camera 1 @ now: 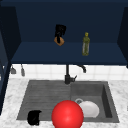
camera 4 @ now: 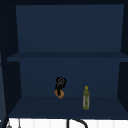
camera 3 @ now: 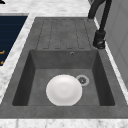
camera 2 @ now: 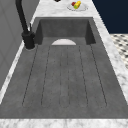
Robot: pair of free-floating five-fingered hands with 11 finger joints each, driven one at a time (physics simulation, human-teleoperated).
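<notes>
Up in the matte blue cabinet, the right hand clenches a round orange-brown lump beside a slim glass bottle.

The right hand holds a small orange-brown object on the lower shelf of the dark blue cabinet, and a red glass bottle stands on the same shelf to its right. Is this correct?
Not quite. The bottle is yellow-green, not red, as the upper view shows. The rest holds: the right hand grips the small orange-brown object on the lower shelf of the dark blue cabinet, with the bottle to its right.
</notes>
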